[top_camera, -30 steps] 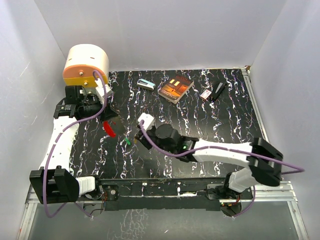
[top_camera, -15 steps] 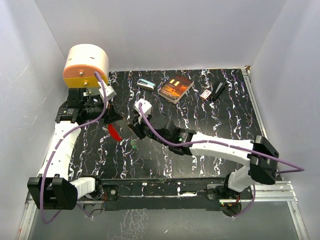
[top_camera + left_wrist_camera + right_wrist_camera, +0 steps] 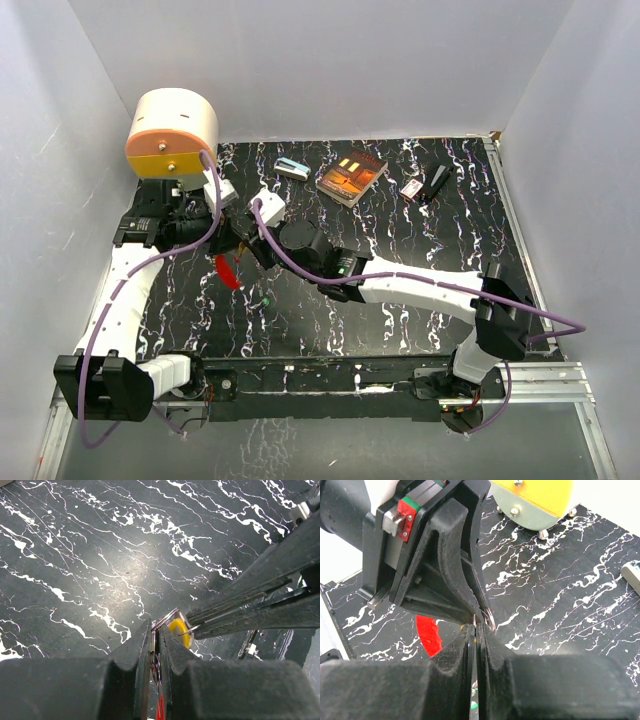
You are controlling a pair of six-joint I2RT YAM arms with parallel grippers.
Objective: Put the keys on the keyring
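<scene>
One yellow key (image 3: 178, 631) touches keyring (image 3: 166, 615) in left hand (image 3: 156, 628).

On the black, white-veined surface (image 3: 420, 250), a cream-and-orange drum (image 3: 172, 130) stands at 10 o'clock. A teal-and-white box (image 3: 291, 168) lies at 11, an orange-covered book (image 3: 351, 177) at 12, and a red-and-white box (image 3: 411, 189) beside a black oblong object (image 3: 437, 183) at 1.

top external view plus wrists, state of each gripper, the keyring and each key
left gripper: shut on the keyring
right gripper: shut on the yellow key
keyring: held, yellow key at its edge
yellow key: held against the keyring
red key: hanging under the left gripper
green key: hanging under the left gripper
</scene>
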